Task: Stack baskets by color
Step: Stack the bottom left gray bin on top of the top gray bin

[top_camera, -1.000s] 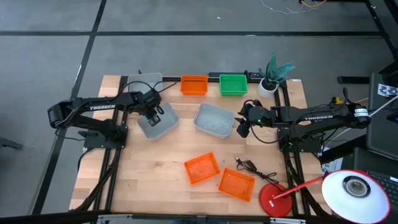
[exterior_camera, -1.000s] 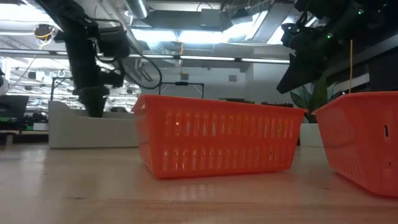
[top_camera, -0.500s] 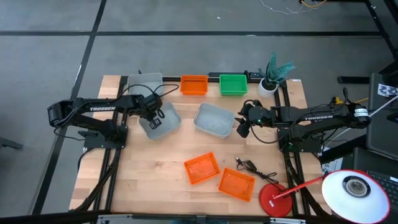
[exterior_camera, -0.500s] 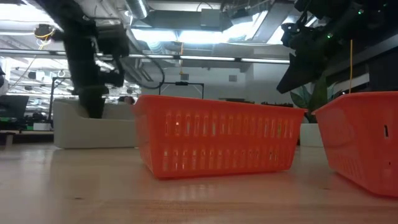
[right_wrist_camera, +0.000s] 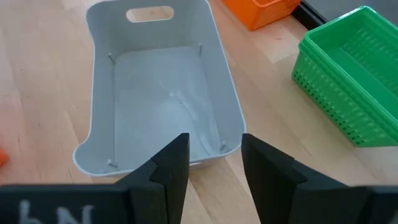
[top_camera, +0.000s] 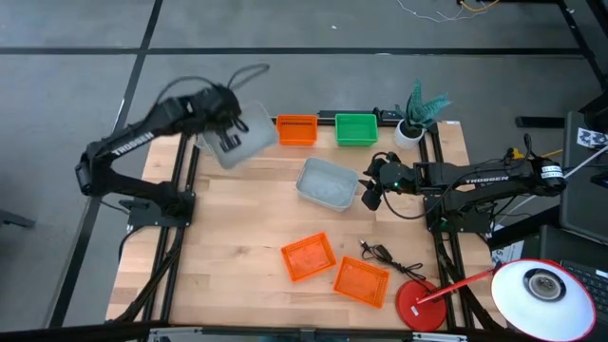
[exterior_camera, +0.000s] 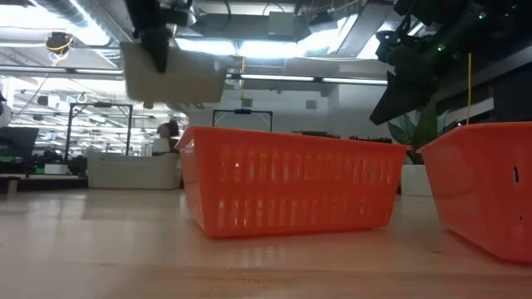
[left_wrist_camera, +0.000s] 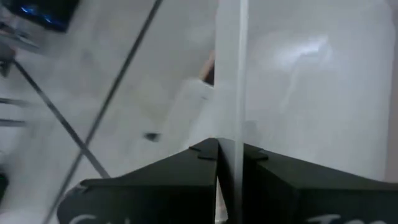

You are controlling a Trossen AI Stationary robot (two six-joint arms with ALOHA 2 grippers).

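Lifted off the table since a moment ago, the grey basket point(top_camera: 243, 141) now hangs high over the back-left corner, its wall pinched in my left gripper point(top_camera: 224, 142). Nearer me, my right gripper point(right_wrist_camera: 213, 163) hovers spread beside a second grey basket point(top_camera: 328, 183) mid-table.

Bare tabletop point(top_camera: 237, 237) lies open on the left front. Orange baskets point(top_camera: 309, 256) and a cable point(top_camera: 385, 255) crowd the front middle and right. The grey basket point(top_camera: 328, 183) sits just beside the right end effector point(top_camera: 369, 195), blocking its forward path.
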